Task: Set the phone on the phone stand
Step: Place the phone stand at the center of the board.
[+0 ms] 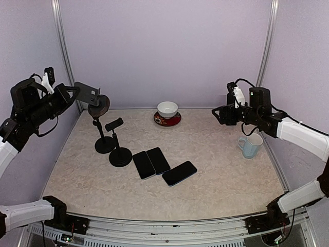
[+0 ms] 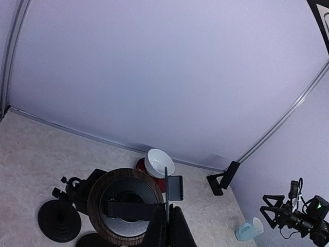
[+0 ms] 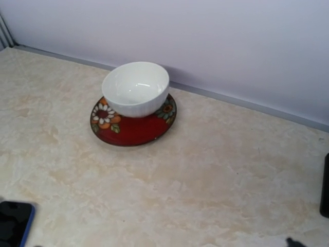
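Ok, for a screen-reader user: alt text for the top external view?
The left gripper holds a grey phone stand with a round base in front of a black stand. On the table lie three phones beside a second black stand, with a bowl on a plate and a mug; the right gripper hangs open.

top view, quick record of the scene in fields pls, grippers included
left gripper: shut on the round stand, in the air
right gripper: open, empty, raised at right
round stand: no phone on it
small stand: in front, no phone on it
phones: three, flat on the table
bowl: on red plate, by back wall
mug: upright, right side
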Robot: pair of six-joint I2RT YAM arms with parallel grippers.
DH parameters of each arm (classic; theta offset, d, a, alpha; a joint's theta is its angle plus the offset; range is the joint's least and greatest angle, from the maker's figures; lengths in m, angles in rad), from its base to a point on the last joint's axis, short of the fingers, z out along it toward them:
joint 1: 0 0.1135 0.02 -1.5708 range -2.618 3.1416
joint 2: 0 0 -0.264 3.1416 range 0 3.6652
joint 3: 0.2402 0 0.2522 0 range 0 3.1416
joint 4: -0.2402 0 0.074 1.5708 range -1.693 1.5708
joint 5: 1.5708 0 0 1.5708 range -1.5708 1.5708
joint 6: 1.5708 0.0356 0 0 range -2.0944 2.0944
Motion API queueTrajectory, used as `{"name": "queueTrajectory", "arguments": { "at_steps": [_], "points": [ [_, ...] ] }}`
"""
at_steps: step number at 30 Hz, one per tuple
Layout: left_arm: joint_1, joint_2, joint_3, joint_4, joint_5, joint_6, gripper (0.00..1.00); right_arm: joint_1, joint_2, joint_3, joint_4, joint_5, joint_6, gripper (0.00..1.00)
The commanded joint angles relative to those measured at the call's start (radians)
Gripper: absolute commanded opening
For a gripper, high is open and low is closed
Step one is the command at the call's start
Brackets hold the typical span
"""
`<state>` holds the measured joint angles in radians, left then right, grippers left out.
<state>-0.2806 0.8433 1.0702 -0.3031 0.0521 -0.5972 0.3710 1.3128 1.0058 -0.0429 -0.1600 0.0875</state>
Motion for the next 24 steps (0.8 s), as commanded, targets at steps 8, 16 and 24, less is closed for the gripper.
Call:
{"name": "queueTrajectory", "arguments": {
  "at_steps": [8,16,24],
  "points": [
    [-0.304,0.163,0.16,0.069,-0.038,0.092,0.0,0.009,-0.019,-0.011,0.024,-0.042,-0.005,1.0],
    [-0.47,0.313,0.25,0.087,-0.039,0.134,0.0,0.008,-0.033,-0.015,0.02,-0.044,0.001,1.0],
    [-0.521,0.428,0.237,0.137,0.007,0.111,0.0,0.009,-0.045,-0.02,0.02,-0.09,0.005,1.0]
  ]
}}
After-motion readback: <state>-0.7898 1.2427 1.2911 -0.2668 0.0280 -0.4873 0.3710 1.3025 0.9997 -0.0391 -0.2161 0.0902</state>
